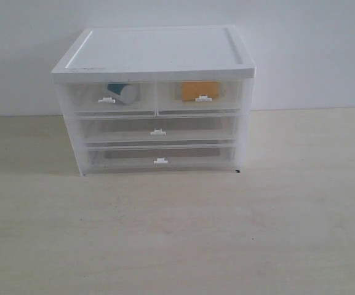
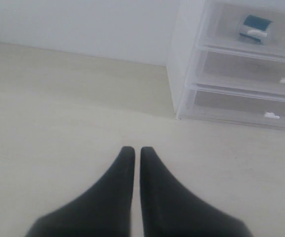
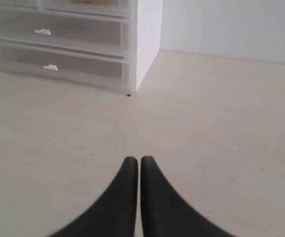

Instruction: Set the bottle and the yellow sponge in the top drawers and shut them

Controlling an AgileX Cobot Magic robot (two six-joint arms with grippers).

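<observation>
The left gripper (image 2: 133, 149) hangs over bare tabletop (image 1: 177, 233), its two dark fingers drawn together with only a thin slit between them and nothing held. It sits off to the left of the cabinet (image 1: 155, 52), well apart from it.

The cabinet stands at the back of the tabletop, against a pale wall (image 1: 300, 49), with a white top and translucent fronts. The left top drawer (image 1: 82, 101) is pushed in flush with the cabinet front. Inside it lies the bottle (image 1: 122, 93), on its side and angled, its teal label and white body showing through the plastic just behind the white tab handle (image 1: 106, 99). The right top drawer (image 1: 229, 98) is likewise pushed in flush, and the yellow sponge (image 1: 200, 90) shows through its front as an orange-yellow block behind its own tab. Below these, the two full-width lower drawers (image 1: 158, 126) are also shut.

The right gripper (image 3: 134, 159) hangs over bare tabletop to the right of the cabinet, near its front corner but apart from it, fingers pressed close together and holding nothing.
</observation>
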